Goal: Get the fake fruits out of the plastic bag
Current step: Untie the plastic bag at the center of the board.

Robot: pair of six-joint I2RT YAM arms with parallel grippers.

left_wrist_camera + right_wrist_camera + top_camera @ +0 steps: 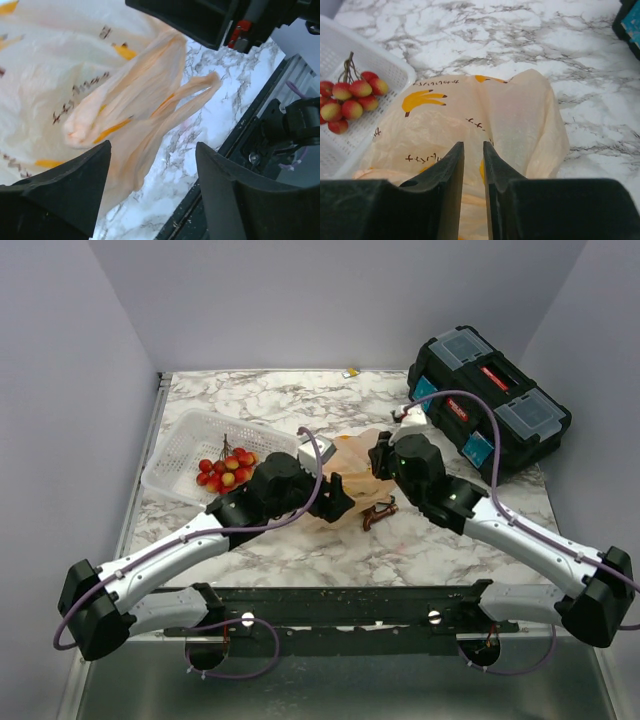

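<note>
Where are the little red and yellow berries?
The bunch of small red-and-yellow berries lies in the white mesh plastic basket, on the left in the top view, just left of the peach plastic bag with banana prints.

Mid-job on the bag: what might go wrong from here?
The left gripper stands open, the plastic bag handle loose between its jaws: it holds nothing, so the bag may drag.
The right gripper, nearly closed, may pinch only film; no fruit shows.
The basket sits right beside the bag and could get shoved.
</note>
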